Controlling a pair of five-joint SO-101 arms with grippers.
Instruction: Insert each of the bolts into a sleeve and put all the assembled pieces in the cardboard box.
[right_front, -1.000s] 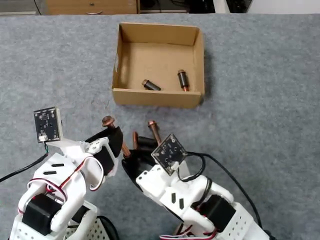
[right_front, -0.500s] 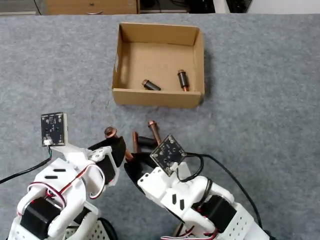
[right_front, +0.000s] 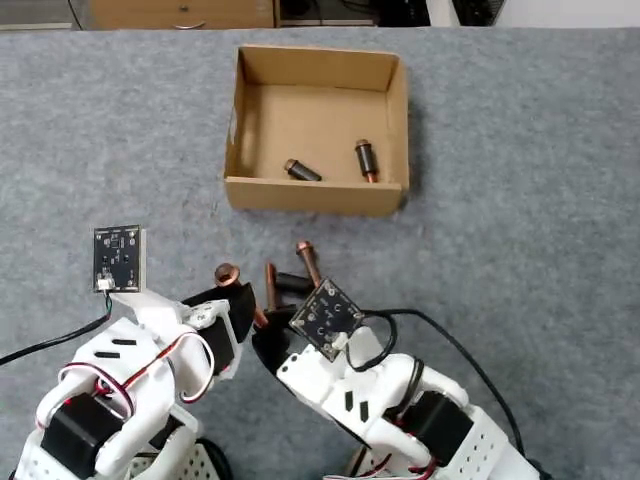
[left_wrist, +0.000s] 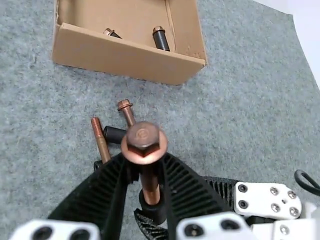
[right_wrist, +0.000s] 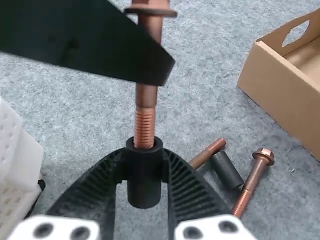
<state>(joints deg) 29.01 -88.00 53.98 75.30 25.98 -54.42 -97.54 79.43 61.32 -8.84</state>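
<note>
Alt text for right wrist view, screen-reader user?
The right gripper grips a black sleeve upright; a copper bolt held by the left gripper stands with its threaded tip in the sleeve's mouth. Behind, two bolts and a loose sleeve lie on grey carpet near a cardboard box.

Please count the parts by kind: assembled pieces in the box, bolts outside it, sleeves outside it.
Assembled pieces in the cardboard box: 2
Bolts outside it: 3, one in the left gripper
Sleeves outside it: 3, one in the right gripper
Total: 8
</note>
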